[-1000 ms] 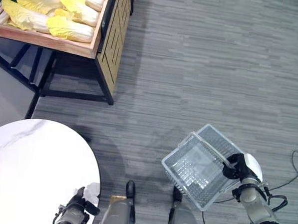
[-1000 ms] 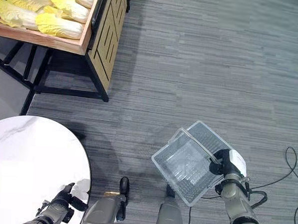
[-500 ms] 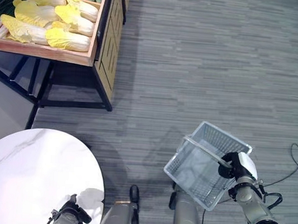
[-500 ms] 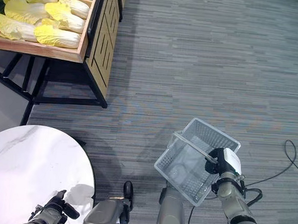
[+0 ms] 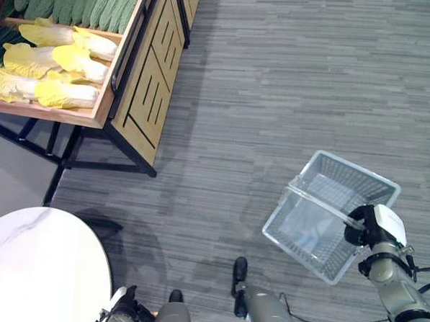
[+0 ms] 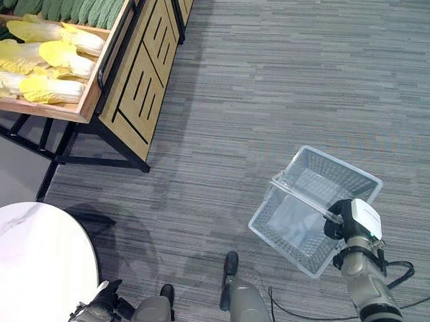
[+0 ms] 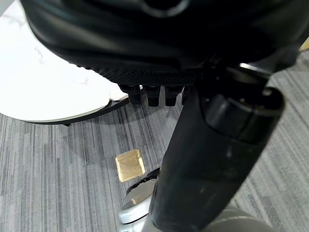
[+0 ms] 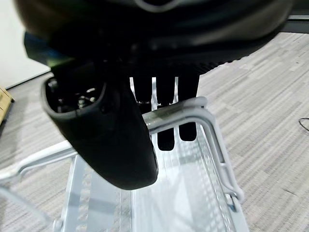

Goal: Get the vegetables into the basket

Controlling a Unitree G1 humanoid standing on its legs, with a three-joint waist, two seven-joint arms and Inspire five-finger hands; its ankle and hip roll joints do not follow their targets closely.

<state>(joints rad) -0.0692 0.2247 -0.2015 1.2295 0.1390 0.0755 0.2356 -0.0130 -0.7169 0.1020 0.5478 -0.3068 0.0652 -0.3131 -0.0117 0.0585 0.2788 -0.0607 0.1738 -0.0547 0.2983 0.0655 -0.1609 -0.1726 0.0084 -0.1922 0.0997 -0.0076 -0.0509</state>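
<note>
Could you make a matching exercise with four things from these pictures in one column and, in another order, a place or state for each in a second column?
Things:
1. basket
2. yellow cabbages
3. green vegetables
4. round white table

Places or states:
A. at the far end of the wooden stand
B. at the robot's lower left, beside the left hand
C. hanging by its handle from the right hand, nothing inside
D. lying in the stand's near compartment

Pairs: 1-C, 2-D, 3-A, 4-B
</note>
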